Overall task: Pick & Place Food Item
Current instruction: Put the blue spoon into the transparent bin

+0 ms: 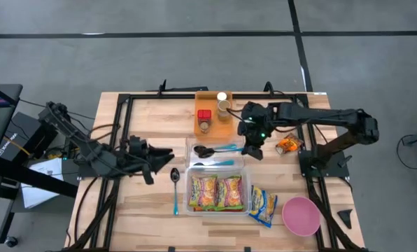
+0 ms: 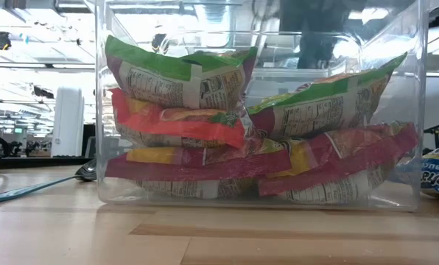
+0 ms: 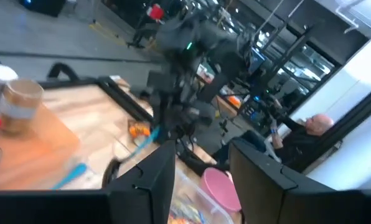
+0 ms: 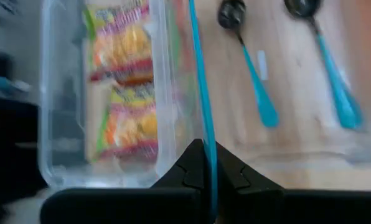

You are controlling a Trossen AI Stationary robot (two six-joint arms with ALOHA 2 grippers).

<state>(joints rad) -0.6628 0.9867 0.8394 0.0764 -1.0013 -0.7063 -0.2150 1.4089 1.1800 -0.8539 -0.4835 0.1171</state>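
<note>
My left arm (image 1: 89, 150) is matte black, with angular links and loose black cables along it. My right arm (image 1: 313, 117) matches it and shows a small green indicator light near its wrist. The fingers (image 3: 145, 180) are dark, flat, square-edged plates with bevelled tips.

Overhead camera looks straight down on the whole tabletop (image 1: 152, 203). A level camera sits close against the clear packet bin (image 2: 260, 110), which overhead (image 1: 218, 192) and right-wrist views share.
</note>
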